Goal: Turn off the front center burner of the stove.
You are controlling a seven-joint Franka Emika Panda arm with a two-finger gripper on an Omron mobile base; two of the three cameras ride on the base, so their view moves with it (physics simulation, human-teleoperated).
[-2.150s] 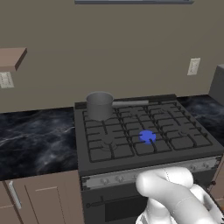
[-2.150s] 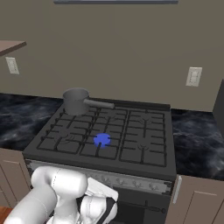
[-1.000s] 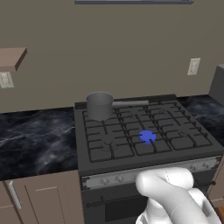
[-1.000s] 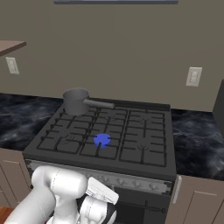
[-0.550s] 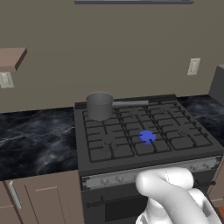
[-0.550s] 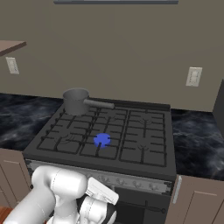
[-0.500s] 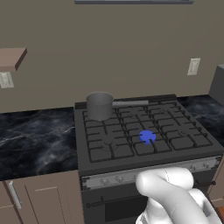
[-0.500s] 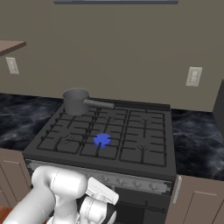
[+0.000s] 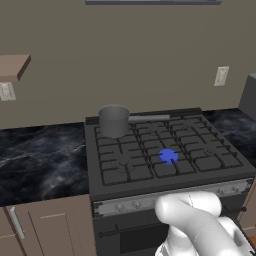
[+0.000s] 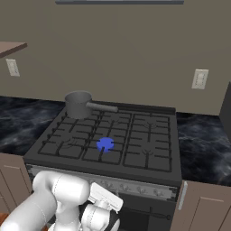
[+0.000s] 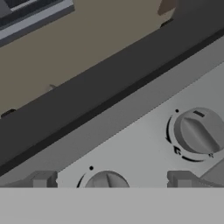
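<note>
The stove (image 9: 165, 186) (image 10: 54, 155) is a wide black gas range with grid grates. Its front center burner (image 9: 168, 156) (image 10: 105, 144) glows with a bright blue flame. In the hand view I look closely at the silver knob strip (image 11: 140, 140). My gripper (image 11: 109, 180) is open, its two fingertips (image 11: 41, 179) flanking a small round knob (image 11: 105, 181) without touching it. A second knob (image 11: 197, 131) sits up and to the right. My white arm (image 10: 58, 198) (image 9: 195, 225) is bent low in front of the oven door.
A grey saucepan (image 9: 114, 120) (image 10: 79, 103) stands on the back left burner, handle pointing right. Dark marble counters (image 9: 40, 160) (image 10: 203, 144) flank the stove. Brown cabinets (image 9: 50, 230) stand below on the left.
My hand has edged slightly down in the right base view. The flame and the saucepan are unchanged.
</note>
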